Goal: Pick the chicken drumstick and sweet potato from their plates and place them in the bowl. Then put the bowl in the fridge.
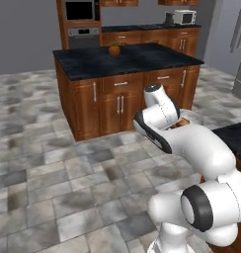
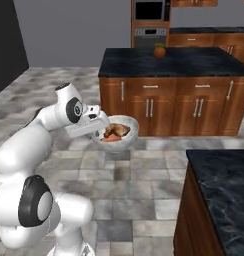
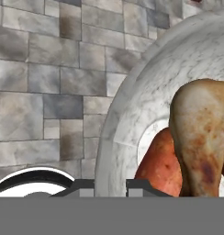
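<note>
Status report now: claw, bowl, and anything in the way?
Claw shut on bowl rim, held above floor. Drumstick and sweet potato inside. Kitchen island ahead.

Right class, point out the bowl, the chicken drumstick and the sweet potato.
bowl (image 2: 130, 138): right base view, on its front outer wall.
chicken drumstick (image 3: 201, 133): hand view, on its browned skin.
sweet potato (image 3: 159, 165): hand view, on its orange side.

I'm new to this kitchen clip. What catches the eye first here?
The gripper holds a pale bowl by its rim, up in the air over the tiled floor. Inside lie a drumstick and an orange sweet potato. Behind stands a wood island with a dark top.
</note>
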You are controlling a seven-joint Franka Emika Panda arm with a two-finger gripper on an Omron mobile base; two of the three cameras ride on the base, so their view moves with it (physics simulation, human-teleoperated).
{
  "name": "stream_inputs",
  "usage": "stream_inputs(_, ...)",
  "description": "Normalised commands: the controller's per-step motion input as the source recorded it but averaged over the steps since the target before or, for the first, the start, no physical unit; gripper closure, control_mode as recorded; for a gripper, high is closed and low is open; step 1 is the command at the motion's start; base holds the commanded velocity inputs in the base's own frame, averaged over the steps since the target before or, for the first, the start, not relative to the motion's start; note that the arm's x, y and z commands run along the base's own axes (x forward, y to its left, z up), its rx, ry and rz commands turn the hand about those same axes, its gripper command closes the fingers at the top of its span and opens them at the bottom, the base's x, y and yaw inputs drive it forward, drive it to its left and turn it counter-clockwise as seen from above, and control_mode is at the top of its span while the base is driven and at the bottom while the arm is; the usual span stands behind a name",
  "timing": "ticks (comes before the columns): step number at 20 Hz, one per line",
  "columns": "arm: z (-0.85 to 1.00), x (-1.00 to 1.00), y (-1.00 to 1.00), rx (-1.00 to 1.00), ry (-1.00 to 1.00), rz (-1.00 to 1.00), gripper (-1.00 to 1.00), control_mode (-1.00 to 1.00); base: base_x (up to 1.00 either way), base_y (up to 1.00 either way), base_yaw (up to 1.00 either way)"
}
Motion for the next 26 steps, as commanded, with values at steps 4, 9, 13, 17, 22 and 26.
stream_inputs(4,0.00,0.00,0.00,0.00,0.00,0.00,1.00,1.00,0.91,0.31,-0.21)
stream_inputs(9,0.00,0.00,0.00,0.00,0.00,0.00,1.00,1.00,0.89,0.30,-0.24)
stream_inputs(13,0.00,0.00,0.00,0.00,0.00,0.00,1.00,1.00,0.78,0.32,-0.38)
stream_inputs(17,0.00,0.00,0.00,0.00,0.00,0.00,1.00,1.00,0.76,0.33,-0.41)
stream_inputs(22,0.00,0.00,0.00,0.00,0.00,0.00,1.00,1.00,0.75,0.33,-0.41)
stream_inputs(26,0.00,0.00,0.00,0.00,0.00,0.00,1.00,1.00,0.74,0.33,-0.42)
